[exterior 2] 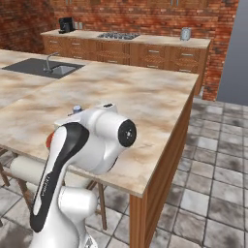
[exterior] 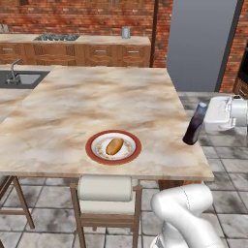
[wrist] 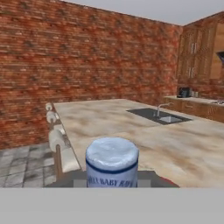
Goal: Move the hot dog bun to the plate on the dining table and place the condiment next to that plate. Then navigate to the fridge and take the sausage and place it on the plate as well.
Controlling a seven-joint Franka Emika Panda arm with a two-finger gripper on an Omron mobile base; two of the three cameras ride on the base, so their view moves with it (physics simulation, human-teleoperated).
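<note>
Centrally on the near part of the bench (exterior: 72, 111), the plate (exterior: 113, 147) carries the hot dog bun (exterior: 114, 146). Right of it, above the bench's right edge, the tool (exterior: 203, 121) is clenched on the tilted condiment (exterior: 194, 124).

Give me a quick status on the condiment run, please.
Gripper shut on condiment, tilted over dining table edge. Hot dog bun on plate. Nothing between.

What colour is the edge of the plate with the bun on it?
Red. The plate has a white middle and a broad red rim, clearest in the left base view.
</note>
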